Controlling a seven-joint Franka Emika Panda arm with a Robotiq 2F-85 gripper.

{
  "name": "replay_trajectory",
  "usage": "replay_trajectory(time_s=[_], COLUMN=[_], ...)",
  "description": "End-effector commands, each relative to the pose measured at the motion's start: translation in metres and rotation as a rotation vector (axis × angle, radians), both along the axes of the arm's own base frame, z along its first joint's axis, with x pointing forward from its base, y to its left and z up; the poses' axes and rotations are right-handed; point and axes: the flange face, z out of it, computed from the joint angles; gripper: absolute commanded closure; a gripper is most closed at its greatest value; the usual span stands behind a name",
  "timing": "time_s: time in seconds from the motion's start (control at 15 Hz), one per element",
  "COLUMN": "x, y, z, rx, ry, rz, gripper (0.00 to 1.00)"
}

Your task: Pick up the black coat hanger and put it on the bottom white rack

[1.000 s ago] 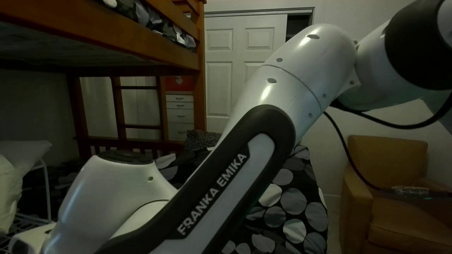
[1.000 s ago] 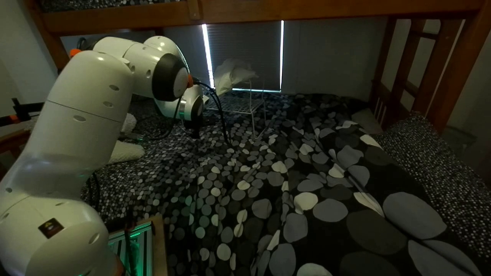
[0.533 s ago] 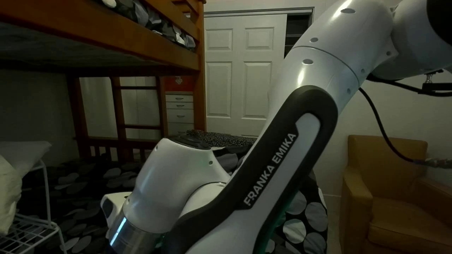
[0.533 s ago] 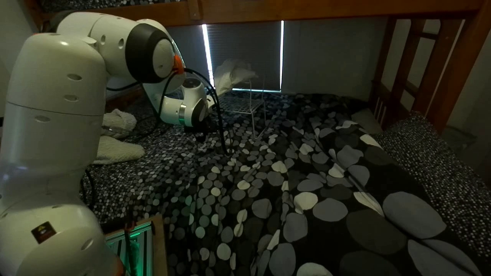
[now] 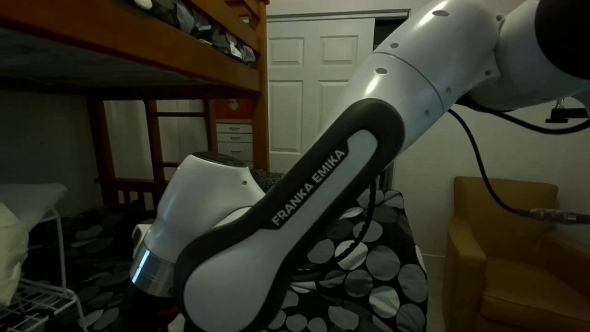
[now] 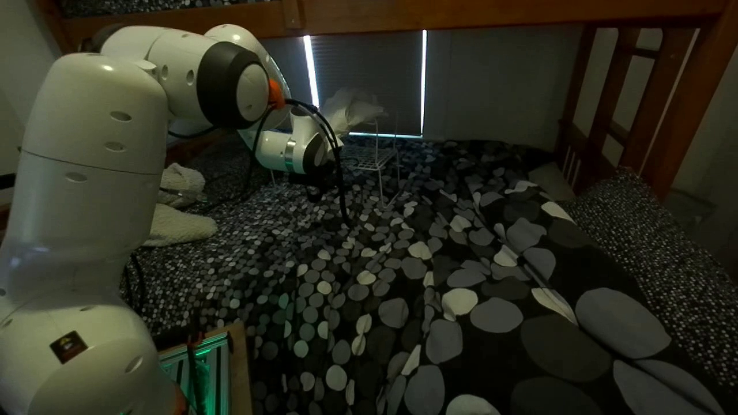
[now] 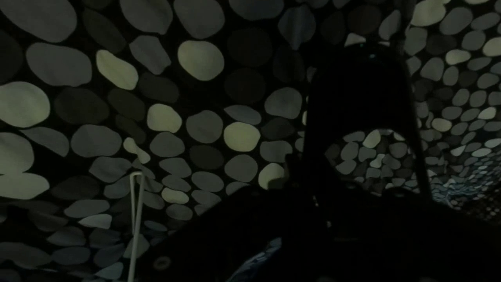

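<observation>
White arm (image 6: 109, 144) is standing bent, its upper joints overlapping the edge of the upper bunk's wooden rail (image 6: 461, 14) from this angle. Black gripper (image 7: 358, 78) is hanging low over the quilt (image 6: 403, 311), near the white rack (image 6: 373, 166); can't tell if they're touching. In the wrist view its fingers are merging into one dark arch; whether the jaws are clenching, gripping something or released, I can't tell. Black coat hanger: I'm not making it out for certain in this gloom. A small dark curved bit (image 5: 49, 314) is showing against the rack's wire shelf, too small to name. Quilt is spreading wide past the rack's legs, rumpling, round grey and cream dots on black. Rack is standing thin-wired and gridded, a crumpled whitish piece (image 6: 349, 112) sitting on it.
</observation>
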Motion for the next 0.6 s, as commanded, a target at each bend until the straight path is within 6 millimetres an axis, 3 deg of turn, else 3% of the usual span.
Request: replay_trajectory(time_s=[0.0, 0.07, 0.13, 0.2, 0.27, 0.33, 0.47, 0.53], x=[0.03, 0.035, 0.025, 0.03, 0.031, 0.031, 0.037, 0.036], y=[0.031, 0.037, 0.02, 0.024, 0.024, 0.024, 0.033, 0.052], z=[0.001, 0.003, 0.008, 0.009, 0.008, 0.008, 0.015, 0.02], rx=[-0.01, 0.026, -0.002, 0.01, 0.01, 0.009, 0.019, 0.038], ry=[0.072, 0.078, 0.043, 0.042, 0.043, 0.043, 0.095, 0.109], rz=[-0.044, -0.027, -0.026, -0.027, -0.028, -0.028, -0.201, -0.249], gripper=[0.97, 0.97, 0.97, 0.88, 0.88, 0.97, 0.97, 0.97])
